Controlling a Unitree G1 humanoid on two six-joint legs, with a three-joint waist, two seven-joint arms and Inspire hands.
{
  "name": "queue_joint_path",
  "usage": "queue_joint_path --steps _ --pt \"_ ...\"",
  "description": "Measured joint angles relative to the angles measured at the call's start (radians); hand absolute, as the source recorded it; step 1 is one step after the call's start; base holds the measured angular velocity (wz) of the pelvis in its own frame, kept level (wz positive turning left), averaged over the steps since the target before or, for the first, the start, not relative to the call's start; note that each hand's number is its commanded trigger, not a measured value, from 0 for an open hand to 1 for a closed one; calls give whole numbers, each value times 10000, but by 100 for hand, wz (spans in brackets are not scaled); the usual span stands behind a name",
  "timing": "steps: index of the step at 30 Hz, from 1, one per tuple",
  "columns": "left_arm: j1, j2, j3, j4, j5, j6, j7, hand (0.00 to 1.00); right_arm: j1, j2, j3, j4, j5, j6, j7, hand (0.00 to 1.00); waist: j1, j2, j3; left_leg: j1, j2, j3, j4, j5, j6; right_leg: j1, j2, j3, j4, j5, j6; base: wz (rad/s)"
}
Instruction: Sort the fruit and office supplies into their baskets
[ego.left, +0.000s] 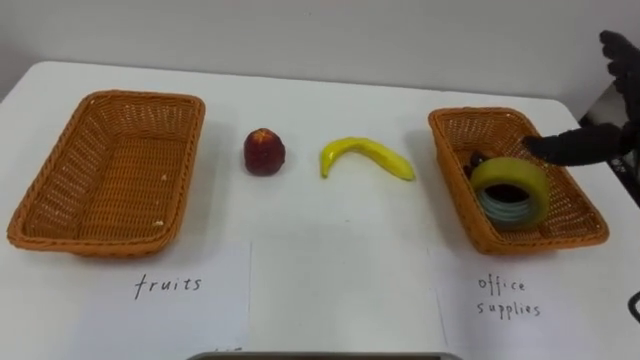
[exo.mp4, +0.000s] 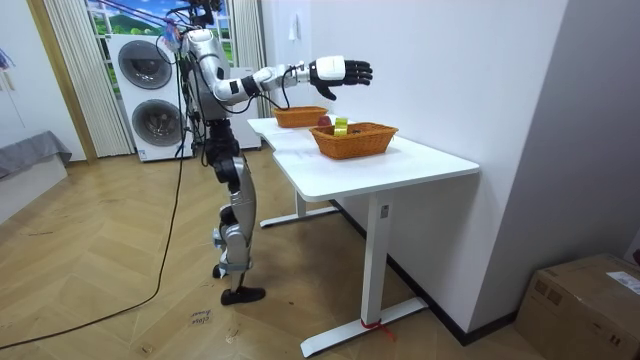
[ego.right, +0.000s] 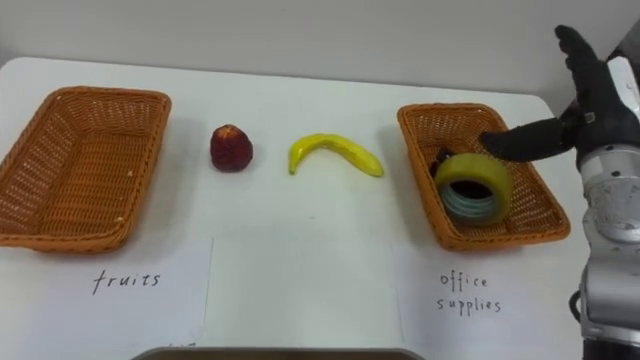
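A red apple (ego.left: 264, 151) and a yellow banana (ego.left: 366, 156) lie on the white table between two wicker baskets. The left basket (ego.left: 120, 180) holds nothing. The right basket (ego.left: 470, 122) holds a yellow-green tape roll (ego.left: 497, 168) propped on its edge, with a small dark item (ego.left: 477, 158) behind it. My right hand (ego.right: 590, 100) hovers open above the far right side of that basket, its thumb pointing towards the tape and nothing in its grasp. In the room view the right hand (exo.mp4: 340, 71) is stretched out well above the table.
A sheet with a handwritten label (ego.left: 168, 285) lies in front of the left basket, and another label (ego.left: 508, 296) lies in front of the right one. The table's right edge (ego.left: 615, 200) runs close past the right basket. A dark object (ego.left: 320, 355) shows at the bottom edge.
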Motion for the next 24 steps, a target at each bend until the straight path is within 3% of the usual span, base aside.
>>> queue_joint_path --steps 4,13,19,24 --pt "134 0 -8 1 -2 -7 -23 0 -7 0 61 -59 6 0 -6 0 17 -65 -39 -12 -112 -65 38 12 11 9 -42 -58 26 -6 -2 2" --pt "334 82 -78 31 10 -7 -15 0 -6 0 643 -415 -24 4 375 0 247 -259 -83 17 -107 -222 101 14 13 126 -51 -271 -58 -7 -2 4" --pt "439 205 -177 44 28 -6 -12 0 38 0 1130 -414 122 5 603 0 526 -401 -15 -49 -62 -233 43 3 13 90 -63 -295 -49 -6 -1 2" --pt "638 371 -274 49 29 72 -12 0 41 -30 1290 -264 397 5 540 0 524 -439 -21 -242 -74 -250 182 -30 31 -27 -62 -285 -51 3 3 0"
